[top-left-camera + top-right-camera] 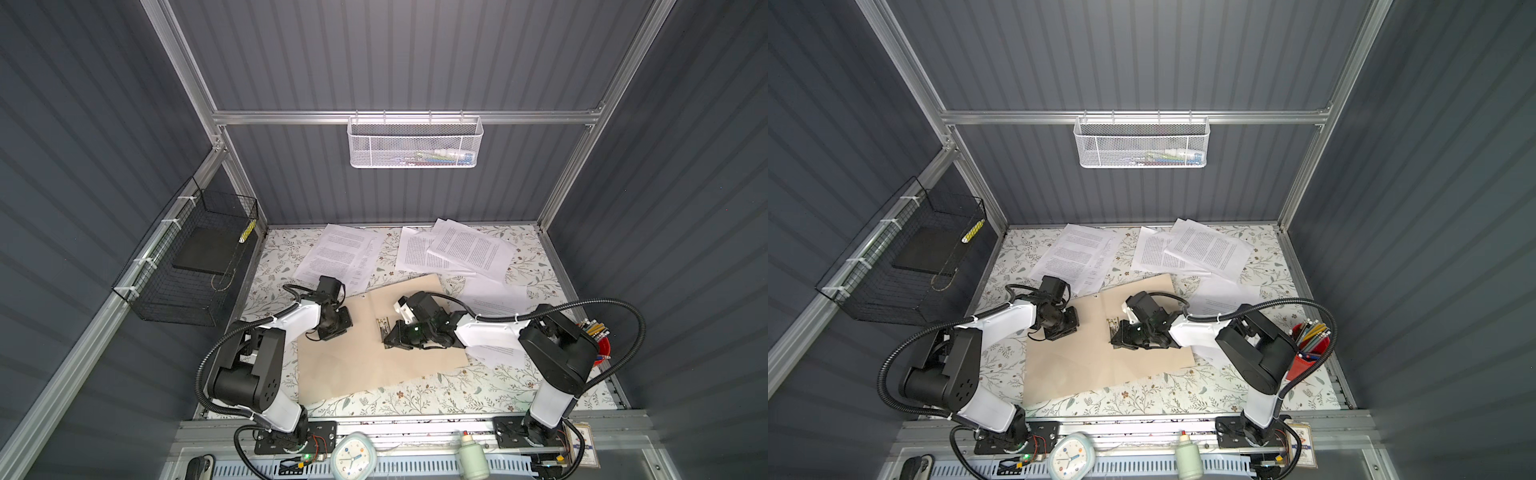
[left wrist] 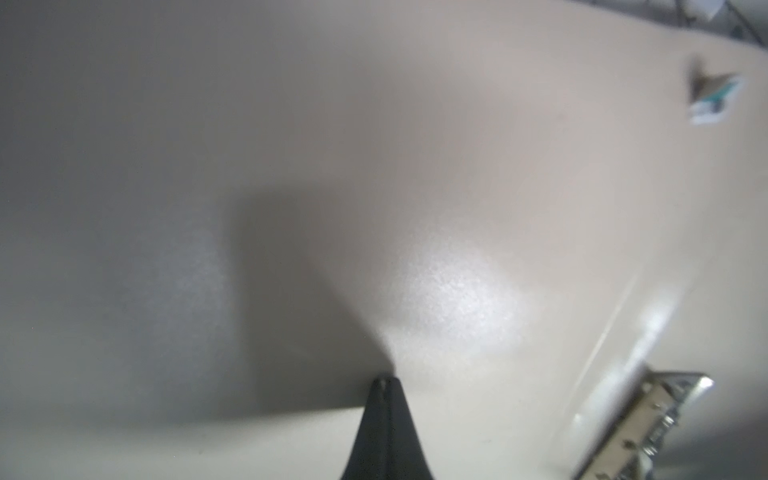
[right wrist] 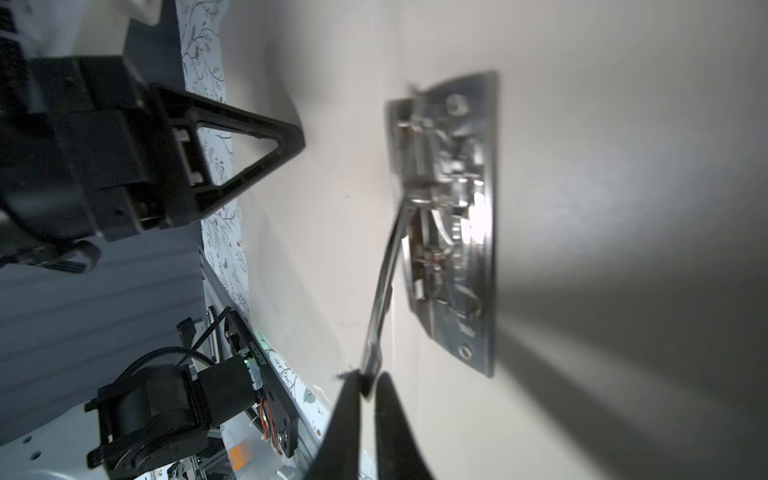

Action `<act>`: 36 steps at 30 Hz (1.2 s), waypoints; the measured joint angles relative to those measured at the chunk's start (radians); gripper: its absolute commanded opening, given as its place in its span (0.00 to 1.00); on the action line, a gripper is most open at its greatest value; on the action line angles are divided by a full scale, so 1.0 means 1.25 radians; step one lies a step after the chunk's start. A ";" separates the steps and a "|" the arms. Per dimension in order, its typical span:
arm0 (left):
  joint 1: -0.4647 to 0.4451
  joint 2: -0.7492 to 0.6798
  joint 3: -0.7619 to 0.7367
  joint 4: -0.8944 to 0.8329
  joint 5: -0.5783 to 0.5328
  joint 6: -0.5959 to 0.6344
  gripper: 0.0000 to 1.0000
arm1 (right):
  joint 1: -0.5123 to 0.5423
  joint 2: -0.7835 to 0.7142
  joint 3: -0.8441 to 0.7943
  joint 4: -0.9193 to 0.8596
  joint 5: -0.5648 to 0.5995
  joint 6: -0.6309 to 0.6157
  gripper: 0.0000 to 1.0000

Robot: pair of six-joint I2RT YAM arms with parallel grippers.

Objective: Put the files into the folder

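Note:
The tan folder (image 1: 365, 357) (image 1: 1084, 365) lies open and flat on the flowered table, with its metal clip (image 1: 382, 324) (image 3: 453, 216) near the middle. My left gripper (image 1: 336, 328) (image 2: 384, 380) is shut and empty, its tip pressed on the folder's left half (image 2: 457, 166). At the clip, my right gripper (image 1: 388, 336) (image 3: 370, 384) stands a narrow gap open. The raised clip lever (image 3: 386, 282) ends between its fingertips. Several printed files (image 1: 340, 253) (image 1: 469, 245) (image 1: 1208, 247) lie scattered behind the folder. One more sheet (image 1: 494, 299) lies partly under my right arm.
A black wire basket (image 1: 195, 266) holding a black pad (image 1: 208, 249) hangs on the left wall. On the back rail hangs a white mesh basket (image 1: 415, 143). A red pen cup (image 1: 598, 336) stands at the right edge. A clock (image 1: 353, 455) and bottle (image 1: 471, 455) sit in front.

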 measured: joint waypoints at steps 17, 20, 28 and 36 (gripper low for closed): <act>0.001 -0.041 0.008 -0.062 0.042 0.013 0.26 | -0.004 -0.151 0.021 -0.214 0.050 -0.108 0.92; 0.001 -0.102 0.028 -0.098 0.042 0.028 0.48 | -0.006 -0.201 0.018 -0.247 0.114 -0.141 0.99; 0.001 -0.200 0.142 -0.125 0.032 0.079 0.88 | -0.070 -0.352 -0.004 -0.217 0.216 -0.183 0.99; 0.001 -0.134 0.226 -0.136 0.021 0.107 1.00 | -0.068 -0.223 0.021 -0.108 0.142 -0.204 0.65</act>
